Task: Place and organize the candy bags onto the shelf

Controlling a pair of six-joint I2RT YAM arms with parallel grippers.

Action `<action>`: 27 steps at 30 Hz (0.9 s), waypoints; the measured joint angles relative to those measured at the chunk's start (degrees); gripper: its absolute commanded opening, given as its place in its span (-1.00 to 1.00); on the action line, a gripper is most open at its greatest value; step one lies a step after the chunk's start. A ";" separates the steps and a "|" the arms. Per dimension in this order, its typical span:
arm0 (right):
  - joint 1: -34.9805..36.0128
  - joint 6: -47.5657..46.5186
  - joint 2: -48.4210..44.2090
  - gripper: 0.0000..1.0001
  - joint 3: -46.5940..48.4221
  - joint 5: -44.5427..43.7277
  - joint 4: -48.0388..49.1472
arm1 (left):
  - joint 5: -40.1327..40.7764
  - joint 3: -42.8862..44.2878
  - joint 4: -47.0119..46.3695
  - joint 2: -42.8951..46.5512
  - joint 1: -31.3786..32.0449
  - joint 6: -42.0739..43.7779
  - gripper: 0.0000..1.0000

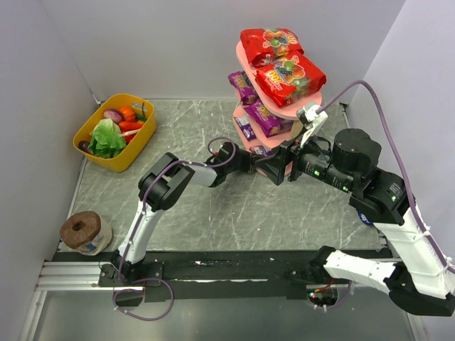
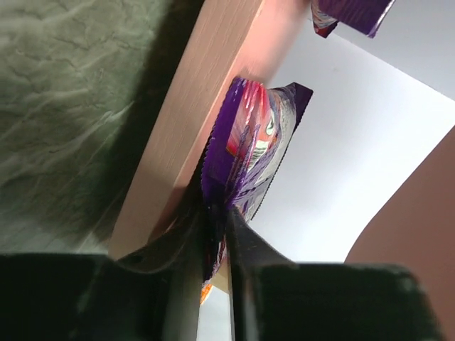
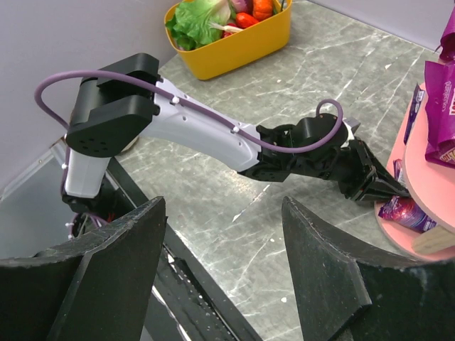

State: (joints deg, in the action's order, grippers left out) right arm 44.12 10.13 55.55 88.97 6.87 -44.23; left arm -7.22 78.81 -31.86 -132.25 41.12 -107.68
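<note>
The pink shelf [image 1: 243, 60] stands at the back right. Two red candy bags [image 1: 270, 44] [image 1: 290, 78] lie on its top board, and purple ones [image 1: 266, 117] on the middle board. My left gripper [image 1: 257, 158] reaches to the bottom board [image 3: 398, 240]. Its jaws stand close together on a purple candy bag [image 2: 249, 153] [image 3: 407, 212] that rests against the board's edge [image 2: 192, 128]. My right gripper [image 3: 224, 249] hovers open and empty high above the table, beside the shelf.
A yellow basket [image 1: 135, 153] [image 3: 234, 42] of toy vegetables stands at the back left. A brown roll [image 1: 84, 231] sits at the near left corner. Grey walls close in the table on three sides. Another purple bag [image 2: 352, 14] overhangs the board above.
</note>
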 measured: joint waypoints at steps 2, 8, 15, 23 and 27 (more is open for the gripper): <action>0.00 -0.11 -0.02 0.47 -0.04 -0.15 -0.02 | 0.00 0.00 0.15 -0.02 0.00 0.26 -0.18; 0.00 -0.15 -0.04 0.47 -0.17 -0.46 0.02 | 0.63 0.15 -0.02 0.63 0.00 2.56 0.30; -0.28 0.50 -0.04 0.51 -0.39 -2.12 -0.07 | 2.69 0.00 6.14 5.05 0.07 8.28 0.91; -2.56 2.71 1.18 0.62 -0.46 -4.76 -1.09 | 6.40 -5.79 17.11 16.09 -0.17 16.74 0.93; -5.01 4.87 2.19 0.77 -2.14 -6.27 -1.27 | 9.92 -10.40 23.63 25.11 -0.79 21.97 0.92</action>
State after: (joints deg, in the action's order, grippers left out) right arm 39.11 15.00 57.74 86.83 0.60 -45.50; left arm 2.70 68.40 -8.23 -107.13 40.34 -85.71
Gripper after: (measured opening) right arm 0.834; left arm 0.963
